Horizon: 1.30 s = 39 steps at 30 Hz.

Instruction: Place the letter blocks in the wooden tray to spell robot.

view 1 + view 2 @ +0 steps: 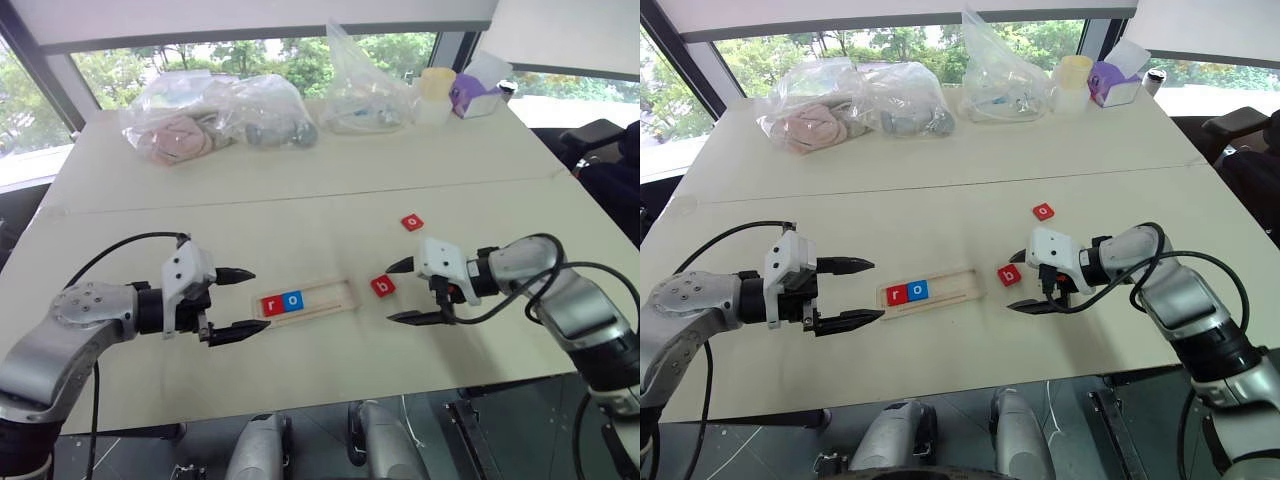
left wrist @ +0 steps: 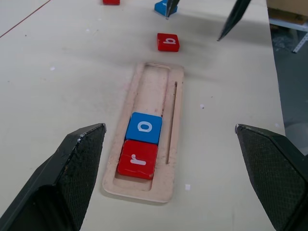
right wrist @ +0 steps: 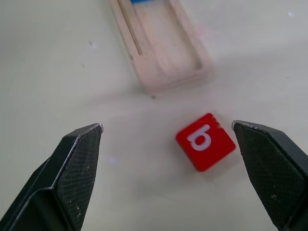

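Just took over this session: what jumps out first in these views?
The long pale wooden tray at mid-table already holds a red r block and a blue o block side by side at its left end. A loose red b block lies just off its right end, in front of the open right hand.

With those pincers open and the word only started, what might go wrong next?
1. The red b block lies skewed on the table between the open fingers of the right pincer; a grab could catch its corners and twist it.
2. The wooden tray sits loose, with r and o at one end; pushing b in might slide it.
3. A blue block lies under the right pincer and could get knocked.
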Each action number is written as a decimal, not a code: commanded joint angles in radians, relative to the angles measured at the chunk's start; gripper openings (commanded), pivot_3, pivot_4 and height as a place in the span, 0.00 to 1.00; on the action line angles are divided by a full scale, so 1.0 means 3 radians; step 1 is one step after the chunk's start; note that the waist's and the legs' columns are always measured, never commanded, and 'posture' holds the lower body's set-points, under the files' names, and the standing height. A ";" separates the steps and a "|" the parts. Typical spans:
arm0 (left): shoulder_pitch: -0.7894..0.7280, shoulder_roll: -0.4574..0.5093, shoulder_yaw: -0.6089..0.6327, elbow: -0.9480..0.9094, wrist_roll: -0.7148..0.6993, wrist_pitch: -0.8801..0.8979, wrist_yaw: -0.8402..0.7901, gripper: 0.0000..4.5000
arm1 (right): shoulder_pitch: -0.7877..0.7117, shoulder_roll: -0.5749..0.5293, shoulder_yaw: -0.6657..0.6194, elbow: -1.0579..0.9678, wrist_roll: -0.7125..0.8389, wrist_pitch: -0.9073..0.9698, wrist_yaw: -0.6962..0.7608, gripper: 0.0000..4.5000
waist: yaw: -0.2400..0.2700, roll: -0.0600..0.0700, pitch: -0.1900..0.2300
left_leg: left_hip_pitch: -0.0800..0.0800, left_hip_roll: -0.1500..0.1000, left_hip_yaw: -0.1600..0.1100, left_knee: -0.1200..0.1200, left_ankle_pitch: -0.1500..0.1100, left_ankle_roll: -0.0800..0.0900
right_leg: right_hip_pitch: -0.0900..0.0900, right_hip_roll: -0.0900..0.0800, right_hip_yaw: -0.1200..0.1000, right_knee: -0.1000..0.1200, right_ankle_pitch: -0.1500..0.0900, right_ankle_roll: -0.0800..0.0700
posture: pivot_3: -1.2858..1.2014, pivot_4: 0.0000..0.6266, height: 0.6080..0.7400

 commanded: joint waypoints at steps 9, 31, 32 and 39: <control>0.0207 0.0056 0.0200 -0.0309 -0.0062 0.0016 0.0140 1.00 | -0.0464 0.0406 0.0178 0.1169 -0.0384 -0.0806 0.0394 0.99 | 0.0008 0.0000 0.0000 | 0.0001 0.0001 0.0000 0.0002 0.0001 -0.0001 | 0.0004 -0.0004 0.0000 0.0000 0.0001 0.0000 | 0.52 0.24 1.00; 0.0266 0.0061 0.0211 -0.0353 -0.0026 -0.0012 0.0235 1.00 | -0.0864 0.0704 0.0100 0.1868 -0.0530 -0.1101 0.0574 0.25 | -0.0006 0.0002 0.0001 | 0.0051 0.0005 -0.0001 0.0001 0.0001 -0.0002 | 0.0050 -0.0002 0.0001 0.0003 0.0001 -0.0002 | 0.52 0.24 1.00; 0.0273 0.0065 0.0217 -0.0334 -0.0021 -0.0031 0.0217 1.00 | -0.0833 0.0709 0.0079 0.1691 -0.0476 -0.0985 0.0586 0.25 | -0.0005 0.0002 0.0002 | 0.0051 0.0006 -0.0001 0.0000 0.0001 -0.0002 | 0.0050 -0.0002 0.0000 0.0003 0.0001 -0.0002 | 0.52 0.24 1.00; 0.0212 0.0116 0.0282 -0.0211 -0.0062 -0.0064 0.0106 1.00 | -0.0729 0.0938 0.0044 0.0428 -0.0135 0.0042 0.0427 0.25 | 0.0000 0.0010 0.0007 | 0.0049 0.0007 -0.0002 -0.0004 0.0000 -0.0002 | 0.0044 -0.0002 0.0000 0.0005 0.0001 -0.0002 | 0.52 0.24 1.00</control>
